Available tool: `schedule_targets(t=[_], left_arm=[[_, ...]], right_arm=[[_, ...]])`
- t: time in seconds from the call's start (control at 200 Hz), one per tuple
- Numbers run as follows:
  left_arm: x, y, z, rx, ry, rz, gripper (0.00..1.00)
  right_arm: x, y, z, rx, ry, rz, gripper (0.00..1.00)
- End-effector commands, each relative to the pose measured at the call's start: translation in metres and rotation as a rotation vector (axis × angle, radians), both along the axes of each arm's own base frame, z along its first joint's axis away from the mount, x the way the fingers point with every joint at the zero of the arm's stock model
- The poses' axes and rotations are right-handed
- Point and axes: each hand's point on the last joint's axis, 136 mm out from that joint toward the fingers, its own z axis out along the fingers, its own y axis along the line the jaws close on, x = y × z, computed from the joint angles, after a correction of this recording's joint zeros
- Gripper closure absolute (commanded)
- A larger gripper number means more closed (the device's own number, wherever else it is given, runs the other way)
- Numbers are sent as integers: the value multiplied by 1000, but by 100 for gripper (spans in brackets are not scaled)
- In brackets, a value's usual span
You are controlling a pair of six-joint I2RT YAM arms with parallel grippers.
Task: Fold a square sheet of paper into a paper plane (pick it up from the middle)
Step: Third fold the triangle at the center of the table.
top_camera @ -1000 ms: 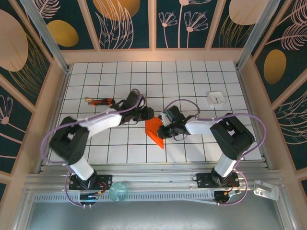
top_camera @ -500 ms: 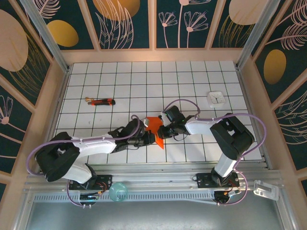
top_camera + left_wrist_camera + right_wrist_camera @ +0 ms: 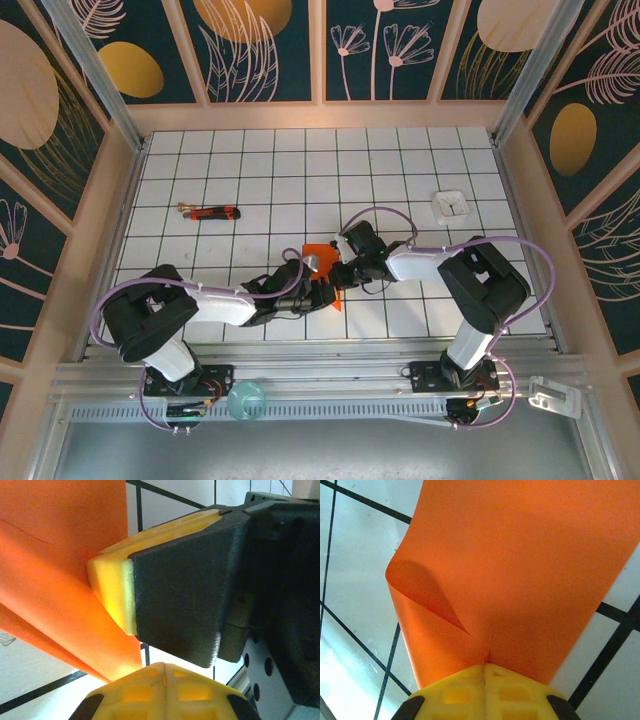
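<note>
Pinching the paper [image 3: 520, 570] in front of the middle of the table [image 3: 400, 160], only the right gripper [image 3: 485, 666] is clamped on it, probably steadying it for a crease.

Your two arms match. The left arm [image 3: 225, 303] and the right arm [image 3: 420, 263] each carry smooth white link shells between bulky black joint housings, and each ends below in a black base [image 3: 185, 380]. Thin lavender cables [image 3: 381, 209] loop along both. Your left gripper [image 3: 164, 672] and right gripper [image 3: 485, 671] have bright yellow fingertips moulded with shallow square recesses and backed by black shells.
</note>
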Motion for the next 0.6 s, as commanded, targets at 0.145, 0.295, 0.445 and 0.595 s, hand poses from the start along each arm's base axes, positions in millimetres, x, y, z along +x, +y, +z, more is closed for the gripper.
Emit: schedule_targets(t=[0.145, 0.295, 0.445, 0.595], left_arm=[[-4, -7, -9, -21, 26, 8, 100], [-6, -9, -15, -19, 39, -1, 100], [-7, -9, -21, -6, 48, -9, 100], [-11, -10, -31, 12, 68, -23, 100]], right_arm=[[-19, -34, -40, -166, 75, -26, 100], [-19, -34, -41, -167, 77, -24, 100], [-19, -35, -41, -169, 77, -25, 100], [-19, -35, -41, -171, 76, -26, 100]])
